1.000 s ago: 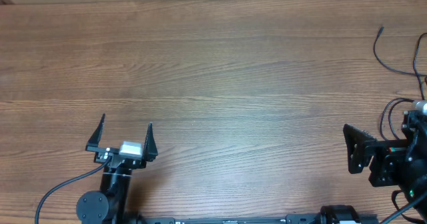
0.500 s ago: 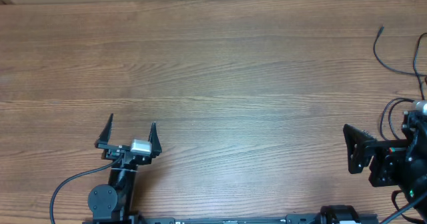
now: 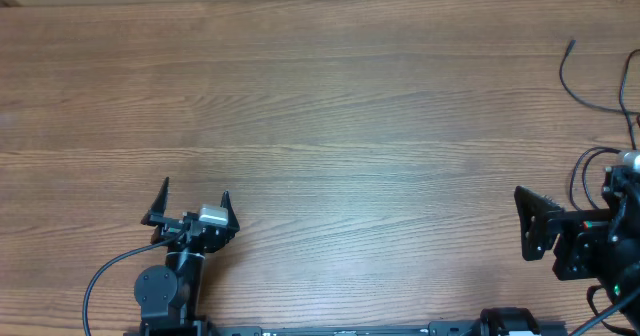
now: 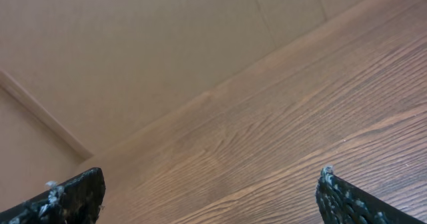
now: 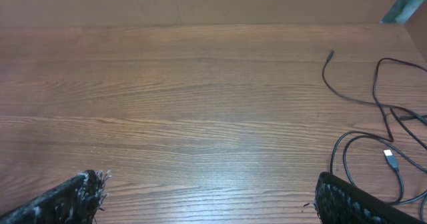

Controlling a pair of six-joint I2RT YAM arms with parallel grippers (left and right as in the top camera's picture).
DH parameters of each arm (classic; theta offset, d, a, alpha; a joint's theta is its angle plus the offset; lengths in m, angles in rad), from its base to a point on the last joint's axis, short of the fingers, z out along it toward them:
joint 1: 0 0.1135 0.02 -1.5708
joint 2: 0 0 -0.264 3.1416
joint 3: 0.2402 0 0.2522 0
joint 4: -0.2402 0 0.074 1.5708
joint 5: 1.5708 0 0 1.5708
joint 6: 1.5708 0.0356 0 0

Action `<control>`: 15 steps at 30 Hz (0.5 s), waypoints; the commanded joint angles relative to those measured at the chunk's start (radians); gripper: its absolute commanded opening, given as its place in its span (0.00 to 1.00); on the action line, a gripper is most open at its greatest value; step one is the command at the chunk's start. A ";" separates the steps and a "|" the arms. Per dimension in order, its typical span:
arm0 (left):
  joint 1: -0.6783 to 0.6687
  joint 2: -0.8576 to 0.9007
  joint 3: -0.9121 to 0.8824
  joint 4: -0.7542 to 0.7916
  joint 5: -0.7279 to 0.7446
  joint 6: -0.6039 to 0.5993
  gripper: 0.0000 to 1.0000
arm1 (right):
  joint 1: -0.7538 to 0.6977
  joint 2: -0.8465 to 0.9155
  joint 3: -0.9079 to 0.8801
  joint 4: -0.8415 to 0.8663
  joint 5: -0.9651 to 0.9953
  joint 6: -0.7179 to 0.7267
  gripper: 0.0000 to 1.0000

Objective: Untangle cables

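Cables [image 5: 389,155] lie near wide, empty right hand [image 5: 208,184]; left hand [image 3: 195,192] likewise wide, tilted upward.

Your desk [image 3: 350,106] is a warm brown wood-grain top, and in the overhead view its grain runs left to right. What lies on it sits at the far right edge: thin black cables [image 5: 324,71], loosely looped and crossing one another. One strand curves out toward the middle of the desk and ends in a small dark tip [image 5: 331,52]. A pale, silvery plug [image 5: 389,155] rests flat on the wood inside a loop. From overhead you see these cables only in part, because the frame edge cuts them off.
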 commanded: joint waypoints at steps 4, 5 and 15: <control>0.006 -0.012 -0.004 -0.005 -0.018 -0.087 0.99 | 0.006 0.000 0.005 0.005 0.009 0.003 1.00; 0.006 -0.012 -0.004 -0.005 -0.020 -0.120 0.99 | 0.006 0.000 0.005 0.005 0.009 0.003 1.00; 0.006 -0.012 -0.004 -0.012 -0.109 -0.464 1.00 | 0.006 0.000 0.005 0.005 0.009 0.003 1.00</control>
